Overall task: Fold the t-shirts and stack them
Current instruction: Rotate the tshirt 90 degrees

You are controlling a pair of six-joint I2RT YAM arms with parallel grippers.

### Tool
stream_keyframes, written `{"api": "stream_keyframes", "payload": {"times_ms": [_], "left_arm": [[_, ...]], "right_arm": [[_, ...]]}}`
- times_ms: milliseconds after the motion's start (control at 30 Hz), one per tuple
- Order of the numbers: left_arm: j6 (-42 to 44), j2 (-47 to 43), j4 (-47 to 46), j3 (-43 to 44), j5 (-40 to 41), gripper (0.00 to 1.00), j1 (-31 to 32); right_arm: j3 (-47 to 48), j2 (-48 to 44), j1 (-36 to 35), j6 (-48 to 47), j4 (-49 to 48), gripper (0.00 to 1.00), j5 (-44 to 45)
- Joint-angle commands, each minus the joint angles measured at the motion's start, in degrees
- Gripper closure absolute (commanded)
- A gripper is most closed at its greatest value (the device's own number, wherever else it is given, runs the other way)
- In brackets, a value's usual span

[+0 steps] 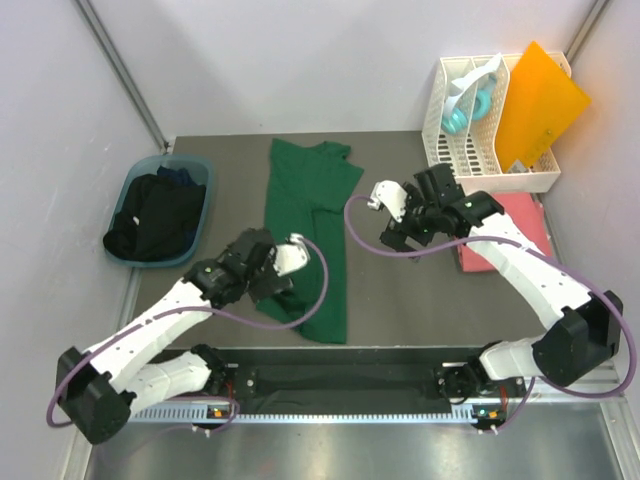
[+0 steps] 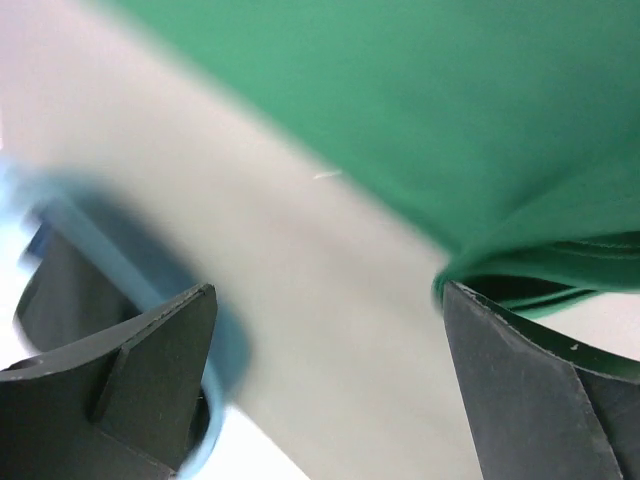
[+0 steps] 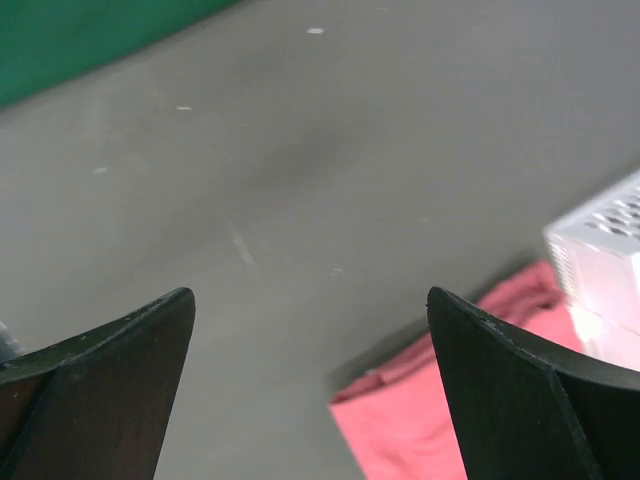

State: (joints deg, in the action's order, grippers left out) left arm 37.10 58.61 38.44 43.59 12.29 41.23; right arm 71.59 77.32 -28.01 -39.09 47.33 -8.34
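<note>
A dark green t-shirt (image 1: 310,235) lies folded into a long strip in the middle of the table, also showing as green cloth (image 2: 450,120) in the left wrist view. My left gripper (image 1: 274,286) (image 2: 328,300) hovers open at the shirt's lower left edge, holding nothing. The right fingertip (image 2: 470,320) is next to a fold of the cloth. A folded coral pink t-shirt (image 1: 518,222) (image 3: 430,425) lies at the right. Between the two shirts my right gripper (image 1: 396,232) (image 3: 310,300) stands open and empty over bare table. Dark t-shirts (image 1: 155,218) are heaped in a blue basin.
The blue basin (image 1: 205,172) (image 2: 95,250) sits at the left rear. A white slotted rack (image 1: 480,140) (image 3: 600,265) holding an orange plastic sheet (image 1: 540,100) stands at the back right, just behind the pink shirt. Grey walls close in on both sides.
</note>
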Motion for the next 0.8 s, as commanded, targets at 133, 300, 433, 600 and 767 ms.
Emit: {"api": "stream_keyframes", "payload": {"times_ms": [133,300,433,600,767], "left_arm": [[-6.0,-5.0,3.6,7.7,6.1,0.01,-5.5],[-1.1,-7.2,7.7,7.4,2.3,0.01,-5.9],[0.3,-7.5,2.7,4.9,6.4,0.03,-5.9],[0.2,-6.0,2.3,4.7,-2.9,0.12,-5.8],[0.3,0.9,7.4,6.1,-11.9,0.21,-4.5]], "right_arm": [[-3.2,-2.3,-7.6,1.8,-0.9,0.00,-7.0],[-1.8,-2.3,-10.8,-2.0,1.5,0.00,-4.8],[-2.1,-1.6,-13.5,-2.4,0.1,0.00,-2.6],[-2.2,-1.2,-13.1,-3.1,-3.7,0.00,1.6],[-1.5,-2.6,-7.9,-2.7,-8.7,0.02,7.7]]}}
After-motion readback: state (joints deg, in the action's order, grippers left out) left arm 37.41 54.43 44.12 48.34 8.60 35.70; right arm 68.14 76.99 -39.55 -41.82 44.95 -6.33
